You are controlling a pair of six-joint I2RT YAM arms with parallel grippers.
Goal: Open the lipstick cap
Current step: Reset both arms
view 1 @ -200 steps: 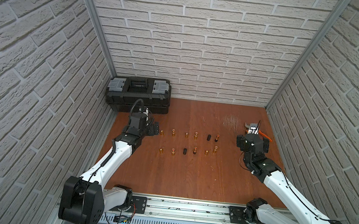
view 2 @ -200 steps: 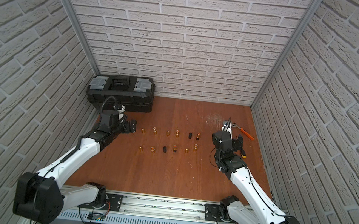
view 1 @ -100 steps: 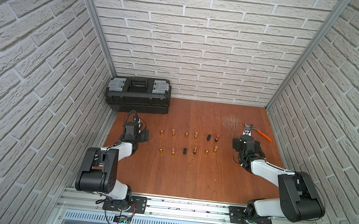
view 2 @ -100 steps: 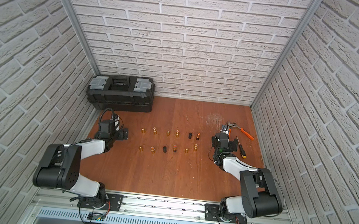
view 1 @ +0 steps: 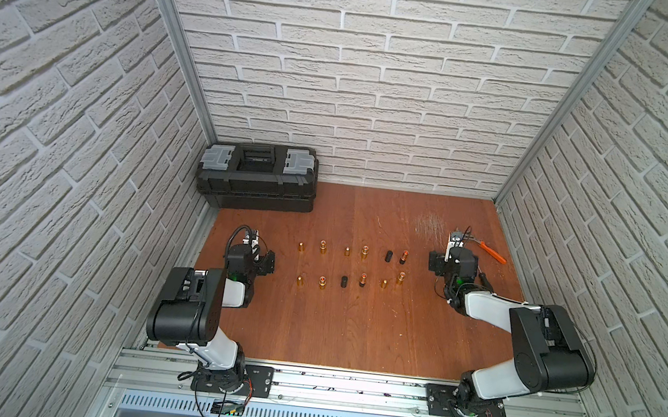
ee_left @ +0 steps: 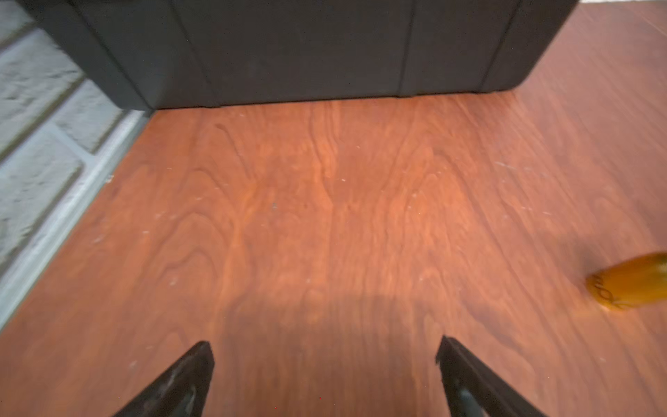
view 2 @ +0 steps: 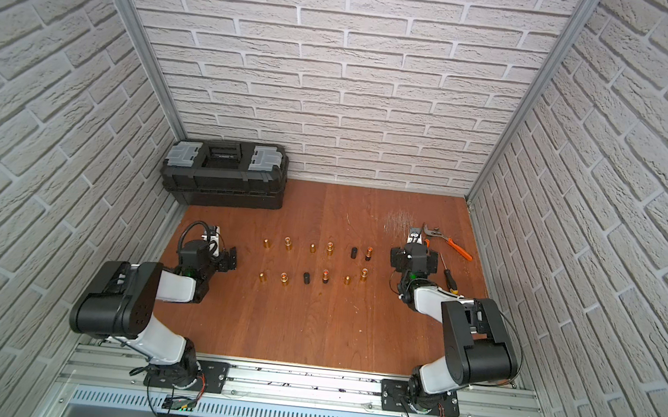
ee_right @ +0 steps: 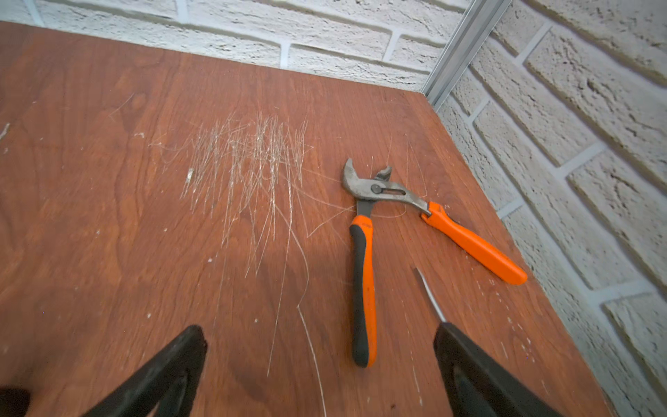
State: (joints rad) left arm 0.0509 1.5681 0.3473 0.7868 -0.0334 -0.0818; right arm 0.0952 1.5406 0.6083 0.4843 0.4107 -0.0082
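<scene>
Several small gold and black lipstick tubes [view 1: 347,251] stand upright in two rows mid-table, seen in both top views; some show a red tip [view 1: 363,277]. One gold lipstick tube [ee_left: 631,285] shows blurred at the edge of the left wrist view. My left gripper [view 1: 255,252] [ee_left: 323,344] sits low over bare wood to the left of the rows. It is open and empty, facing the toolbox. My right gripper [view 1: 453,258] [ee_right: 321,328] sits low to the right of the rows, open and empty, facing the back corner.
A black toolbox [view 1: 258,177] stands at the back left. Orange-handled pliers [ee_right: 364,252] and a screwdriver [view 2: 448,279] lie by the right wall, close to my right gripper. Brick walls enclose three sides; a metal rail [view 1: 348,390] runs along the front.
Both arms have folded down from an extended reach into a low pose near the table, drawing the grippers back a little. Both grippers stayed open. The lipsticks have not moved.
</scene>
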